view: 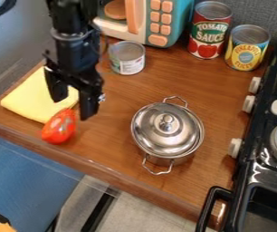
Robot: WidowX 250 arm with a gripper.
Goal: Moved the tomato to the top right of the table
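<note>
Okay, the whole table is in play, your goal its far right, and over the left side hangs the gripper, jaws parted, nothing clamped! By the near right corner of the yellow cloth sits your tomato, nearer and slightly left of those jaws, so that small shift looks like your opening move. Now its lie: the long axis slants from near left to far right, narrower end pointing far, towards the jaws; closing across its width should suit you!
</note>
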